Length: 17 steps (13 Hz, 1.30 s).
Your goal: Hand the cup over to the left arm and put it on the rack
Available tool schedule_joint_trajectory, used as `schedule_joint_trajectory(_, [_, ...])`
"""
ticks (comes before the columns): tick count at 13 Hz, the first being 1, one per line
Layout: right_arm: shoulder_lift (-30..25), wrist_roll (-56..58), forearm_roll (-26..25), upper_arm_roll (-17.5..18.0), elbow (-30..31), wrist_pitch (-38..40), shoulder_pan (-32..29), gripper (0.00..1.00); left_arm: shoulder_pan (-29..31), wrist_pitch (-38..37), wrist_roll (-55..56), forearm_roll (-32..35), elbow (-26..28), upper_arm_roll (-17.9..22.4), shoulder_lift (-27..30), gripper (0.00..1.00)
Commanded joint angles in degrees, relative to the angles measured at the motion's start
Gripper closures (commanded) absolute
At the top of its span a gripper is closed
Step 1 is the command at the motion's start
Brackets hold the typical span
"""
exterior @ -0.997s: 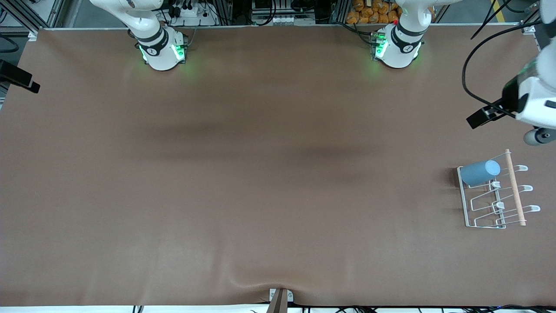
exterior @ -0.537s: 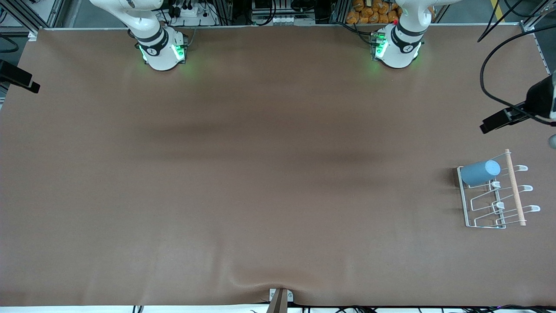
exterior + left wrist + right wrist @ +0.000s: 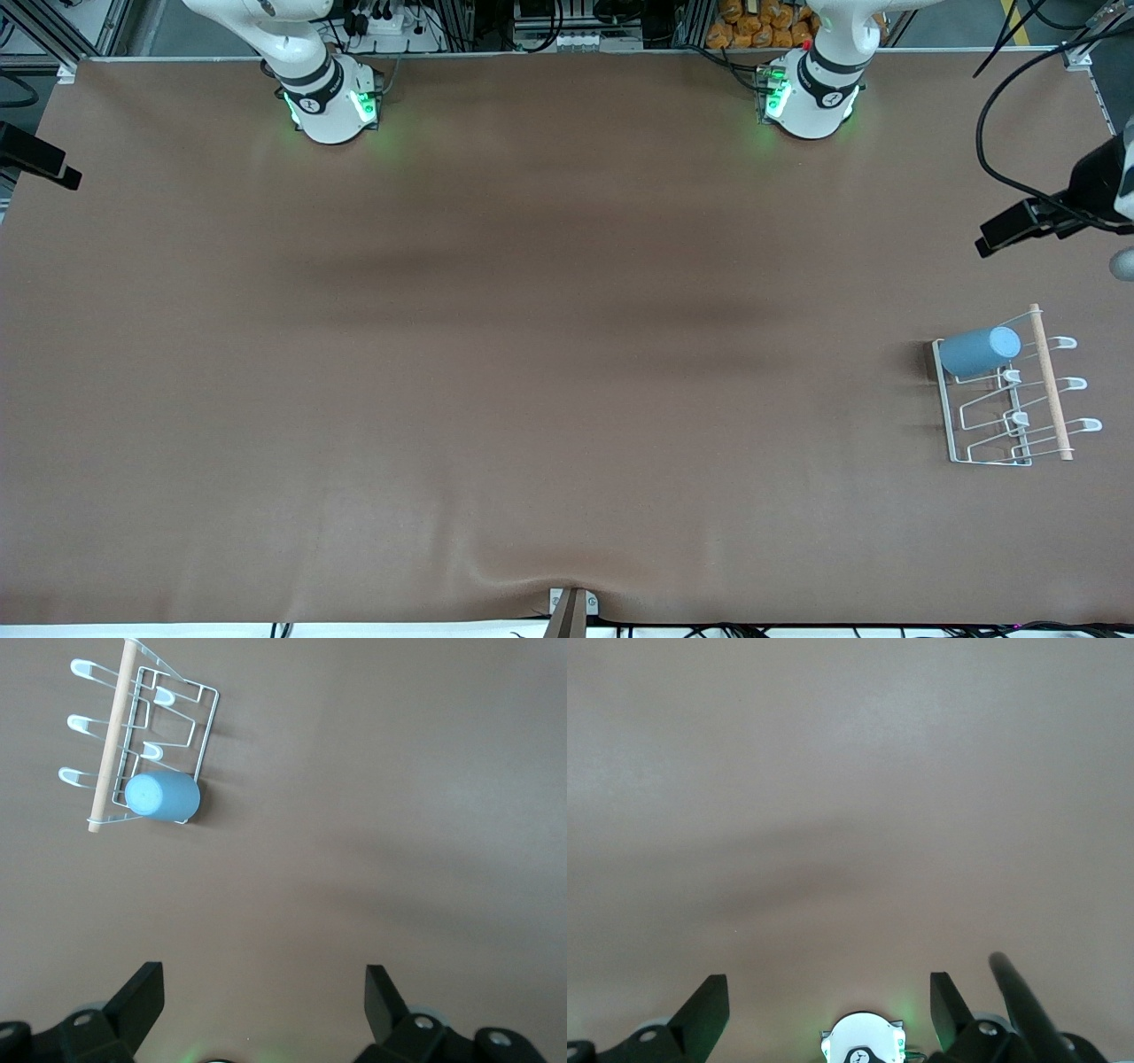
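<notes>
The light-blue cup (image 3: 977, 352) lies tilted over one looped prong of the white wire rack (image 3: 945, 403), at the rack's end farther from the front camera. The rack's wooden rod (image 3: 1051, 390) runs along its side toward the left arm's end of the table. In the left wrist view the cup (image 3: 162, 797) and rack (image 3: 206, 726) lie well apart from my left gripper (image 3: 263, 979), which is open and empty, high over bare table. My left hand (image 3: 1099, 190) shows only partly at the front view's edge. My right gripper (image 3: 828, 988) is open and empty, over bare table near its own base.
A brown mat (image 3: 532, 354) covers the table. The two arm bases (image 3: 332, 102) (image 3: 811, 97) stand along the table's edge farthest from the front camera. My right gripper (image 3: 35, 159) juts in at the right arm's end, and a small mount (image 3: 569, 611) sits at the near edge.
My left hand has pulled away from the rack toward the left arm's end of the table and mostly left the front view. Cup and rack have not moved.
</notes>
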<state>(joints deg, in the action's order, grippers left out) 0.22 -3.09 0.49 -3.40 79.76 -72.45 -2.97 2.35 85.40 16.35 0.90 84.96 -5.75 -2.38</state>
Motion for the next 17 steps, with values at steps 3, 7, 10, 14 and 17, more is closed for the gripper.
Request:
schedule_joint_trajectory(3, [-0.13, -0.16, 0.3, -0.11, -0.57, 0.2, 0.07, 0.0, -5.32, 1.96, -0.35, -0.82, 3.55, 5.03, 3.08, 0.0])
schedule_joint_trajectory(7, [-0.13, -0.16, 0.3, -0.11, -0.57, 0.2, 0.16, 0.0, -6.21, 3.01, 0.09, -0.9, 3.2, 6.18, 2.38, 0.0])
schedule_joint_trajectory(10, [-0.13, -0.16, 0.3, -0.11, -0.57, 0.2, 0.16, 0.0, -6.13, 3.19, -1.05, -3.61, 2.67, 7.67, 1.94, 0.0])
schedule_joint_trajectory(14, [-0.13, -0.16, 0.3, -0.11, -0.57, 0.2, 0.07, 0.0, -6.21, 3.28, -1.41, -5.38, 2.32, 8.64, 1.76, 0.0])
schedule_joint_trajectory(17, [-0.13, -0.16, 0.3, -0.11, -0.57, 0.2, 0.16, 0.0, -6.21, 4.24, -3.33, -4.95, 1.97, 9.35, 2.02, 0.0])
